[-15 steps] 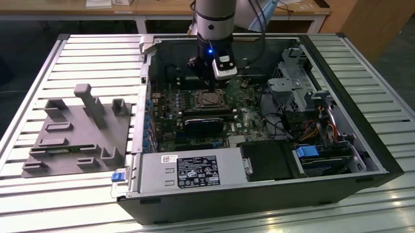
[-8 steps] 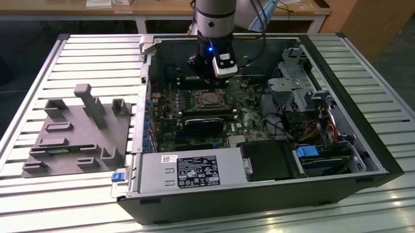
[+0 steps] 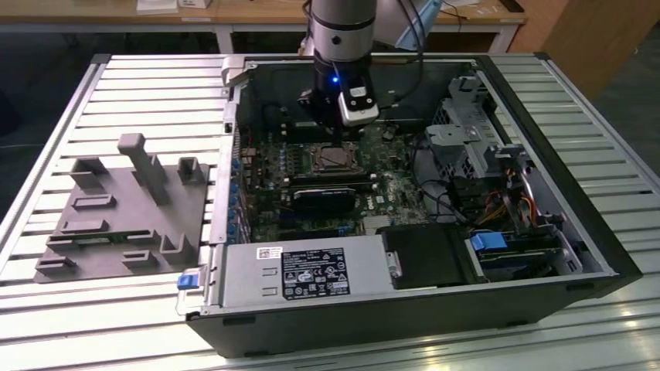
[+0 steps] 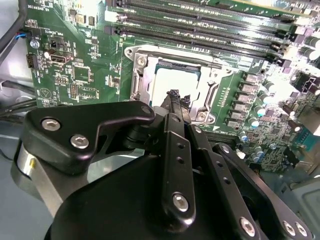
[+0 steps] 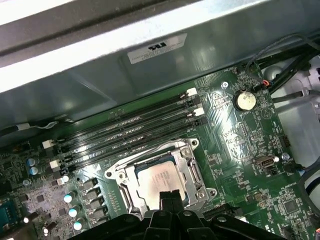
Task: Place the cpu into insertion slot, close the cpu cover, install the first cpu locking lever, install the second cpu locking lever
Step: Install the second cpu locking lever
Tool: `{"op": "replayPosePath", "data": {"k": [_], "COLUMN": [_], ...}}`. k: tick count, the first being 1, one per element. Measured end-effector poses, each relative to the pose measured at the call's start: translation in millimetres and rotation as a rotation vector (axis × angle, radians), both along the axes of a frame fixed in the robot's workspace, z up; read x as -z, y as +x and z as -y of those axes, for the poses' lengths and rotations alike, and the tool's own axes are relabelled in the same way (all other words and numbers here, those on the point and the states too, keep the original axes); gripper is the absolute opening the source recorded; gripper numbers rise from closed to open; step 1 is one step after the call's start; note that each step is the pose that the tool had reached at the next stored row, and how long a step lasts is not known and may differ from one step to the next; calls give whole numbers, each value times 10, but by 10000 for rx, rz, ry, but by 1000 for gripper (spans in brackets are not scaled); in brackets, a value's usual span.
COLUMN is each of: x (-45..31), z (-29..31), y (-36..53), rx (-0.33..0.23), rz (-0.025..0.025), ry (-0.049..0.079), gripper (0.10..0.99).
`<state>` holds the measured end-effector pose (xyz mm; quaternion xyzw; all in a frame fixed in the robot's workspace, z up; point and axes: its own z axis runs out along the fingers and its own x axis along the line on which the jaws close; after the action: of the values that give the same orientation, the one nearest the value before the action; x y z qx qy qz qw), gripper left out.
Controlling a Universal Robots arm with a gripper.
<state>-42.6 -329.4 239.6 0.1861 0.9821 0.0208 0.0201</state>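
Observation:
The cpu (image 5: 159, 180) lies flat in the insertion slot (image 4: 172, 63) on the green motherboard, its dull silver face showing. The cpu cover (image 5: 192, 172), a thin silvery frame, lies down around it with the chip visible through its window. My gripper (image 4: 175, 96) hangs just above the near edge of the cpu (image 4: 172, 82), with its black fingers pressed together and nothing visible between them. In the exterior view the gripper (image 3: 345, 137) sits low inside the open computer case, right over the socket (image 3: 332, 158). I cannot make out how the locking levers stand.
Long black memory slots (image 5: 125, 132) run beside the socket, and a coin battery (image 5: 245, 100) lies further off. A black module (image 3: 321, 199) and a grey power-supply box (image 3: 299, 274) lie nearer the case front. A drive cage (image 3: 464, 131) stands on the exterior view's right, a grey fixture (image 3: 124, 209) on its left.

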Motion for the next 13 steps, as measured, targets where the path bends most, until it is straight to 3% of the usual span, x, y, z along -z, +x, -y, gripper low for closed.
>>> {"op": "replayPosePath", "data": {"k": [7,13], "x": [0,0], "z": [71,199], "y": [0,0], "rx": [0,0], "rz": [0,0], "ry": [0,0], "gripper": [102,102]}}
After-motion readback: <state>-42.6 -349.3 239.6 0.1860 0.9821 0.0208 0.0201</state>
